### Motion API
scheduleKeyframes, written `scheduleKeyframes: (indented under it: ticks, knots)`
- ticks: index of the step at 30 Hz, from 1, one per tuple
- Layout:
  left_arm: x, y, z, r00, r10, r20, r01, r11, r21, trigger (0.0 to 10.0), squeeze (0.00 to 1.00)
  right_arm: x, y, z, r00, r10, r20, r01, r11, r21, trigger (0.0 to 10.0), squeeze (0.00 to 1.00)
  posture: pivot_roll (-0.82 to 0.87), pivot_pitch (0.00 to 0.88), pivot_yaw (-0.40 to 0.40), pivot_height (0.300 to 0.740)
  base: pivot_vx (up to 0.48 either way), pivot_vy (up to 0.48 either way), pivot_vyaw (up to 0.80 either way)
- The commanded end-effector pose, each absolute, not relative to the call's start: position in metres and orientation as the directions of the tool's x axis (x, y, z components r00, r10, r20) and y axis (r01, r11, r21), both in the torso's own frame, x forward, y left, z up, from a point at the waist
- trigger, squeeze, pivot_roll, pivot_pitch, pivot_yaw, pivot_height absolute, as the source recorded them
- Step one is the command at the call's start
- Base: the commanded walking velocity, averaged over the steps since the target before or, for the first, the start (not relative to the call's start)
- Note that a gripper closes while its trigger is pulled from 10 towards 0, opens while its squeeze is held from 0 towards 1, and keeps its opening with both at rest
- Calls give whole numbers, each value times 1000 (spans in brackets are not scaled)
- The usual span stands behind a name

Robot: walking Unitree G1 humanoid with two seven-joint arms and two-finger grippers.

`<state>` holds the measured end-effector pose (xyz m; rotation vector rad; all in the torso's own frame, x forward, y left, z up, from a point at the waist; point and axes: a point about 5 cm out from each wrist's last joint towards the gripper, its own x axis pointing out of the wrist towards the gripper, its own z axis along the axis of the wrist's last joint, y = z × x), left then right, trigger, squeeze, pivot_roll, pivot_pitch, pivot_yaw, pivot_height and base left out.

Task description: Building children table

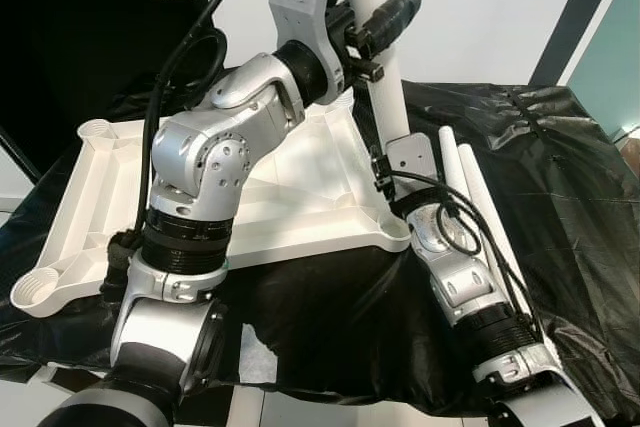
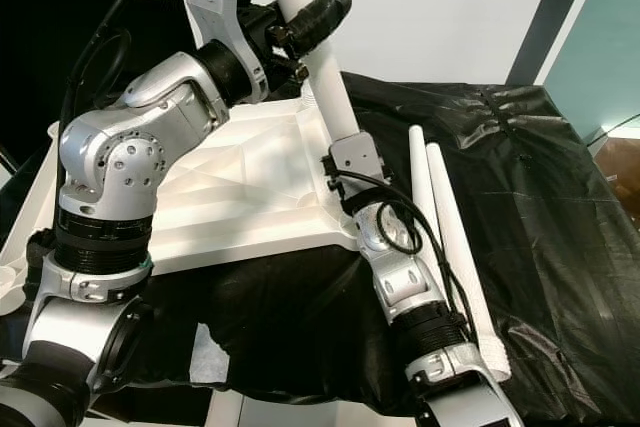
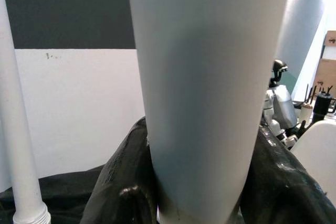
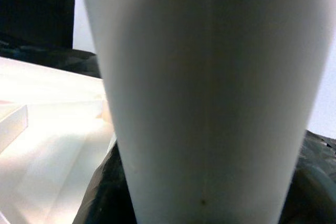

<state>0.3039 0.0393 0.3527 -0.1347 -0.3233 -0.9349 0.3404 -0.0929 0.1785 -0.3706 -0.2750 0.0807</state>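
On black sheeting [image 1: 560, 197]: one upturned white tabletop [image 1: 290, 197], two loose white legs [image 2: 445, 237] side by side to its right, one more leg [image 1: 385, 77] held tilted in the air. Left gripper [image 1: 365, 32] clamped high on that leg, elbow bent; right gripper [image 1: 385, 162] clasping it lower, forearm reaching up.

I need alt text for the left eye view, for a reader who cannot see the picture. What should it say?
Both grippers hold one white table leg in the air beside an upside-down white tabletop: the left gripper high up, the right gripper near its base. Two more white legs lie beside them on a black plastic sheet.
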Motion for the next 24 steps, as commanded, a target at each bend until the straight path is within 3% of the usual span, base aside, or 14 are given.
scheduleKeyframes:
  ticks: [1,5,8,9,14,24]
  knots:
    - [303,38,359,529,-772,354,815,578,41,10000,1000,340,-94,180,960,111,258,-16,938,-345,10000,0,-5,0,20,740,0,0,0]
    - [304,40,356,508,-782,361,833,553,27,10000,1000,342,-96,182,963,91,255,-6,949,-316,10000,0,-4,0,20,740,0,0,0]
    - [308,43,356,562,-745,361,776,625,81,10000,1000,343,-97,182,968,80,239,-8,957,-290,10000,0,-5,0,22,740,0,0,0]
    - [309,44,355,570,-731,375,753,647,119,10000,0,343,-97,182,971,78,227,-16,965,-261,10000,0,-7,0,20,740,0,0,0]
    - [311,47,346,576,-722,383,718,671,186,10000,0,342,-97,184,975,68,212,-24,979,-203,10000,0,-11,0,21,740,0,0,0]
    - [281,42,314,517,-785,341,795,588,149,10000,0,344,-112,187,985,3,172,11,997,-80,10000,0,-13,0,8,740,0,0,0]
